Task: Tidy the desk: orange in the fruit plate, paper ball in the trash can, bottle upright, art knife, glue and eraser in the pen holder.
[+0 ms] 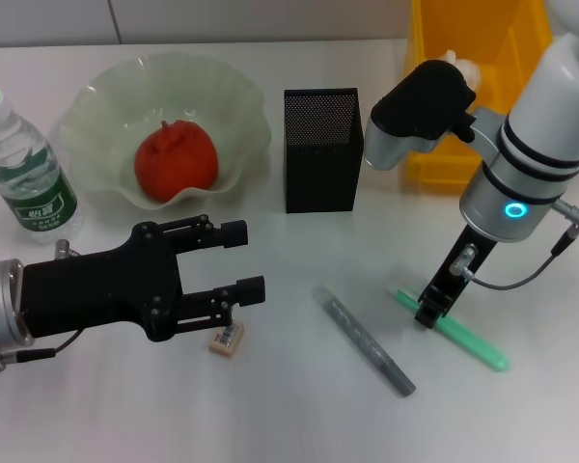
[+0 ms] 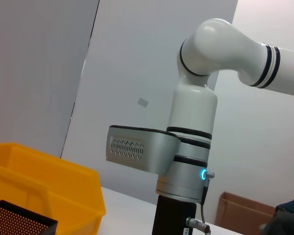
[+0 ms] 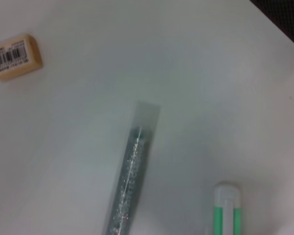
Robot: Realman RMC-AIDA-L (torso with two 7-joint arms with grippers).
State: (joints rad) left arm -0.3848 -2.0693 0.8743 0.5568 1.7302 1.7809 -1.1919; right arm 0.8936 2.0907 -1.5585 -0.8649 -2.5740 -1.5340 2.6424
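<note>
From the head camera, the orange (image 1: 176, 160) sits inside the fruit plate (image 1: 96, 106), which stands on the white tabletop (image 1: 299, 415) just left of the pen holder (image 1: 321, 149). The bottle (image 1: 24, 174) stands upright, farther left of the pen holder, beyond the plate. The trash can (image 1: 434, 145) is right of the pen holder, with a white wad, probably the paper ball (image 1: 455, 64), showing inside it behind the right arm. The left gripper (image 1: 243, 260) hovers in front of the pen holder and to its left, its 2 fingers apart with nothing between them; the eraser (image 1: 227, 339) lies on the tabletop just below them. A grey glitter stick (image 1: 365, 340) lies in front of the pen holder, and a green-and-white tool (image 1: 454, 331) lies farther right. The right gripper (image 1: 432, 311) is down at that tool's far end; I cannot tell how its fingers stand. The left wrist camera shows the trash can (image 2: 63, 191), a corner of the pen holder (image 2: 19, 223) and the right arm. The right wrist camera shows the eraser (image 3: 14, 57), the glitter stick (image 3: 132, 171) and the green-and-white tool's tip (image 3: 227, 208), all apart.
</note>
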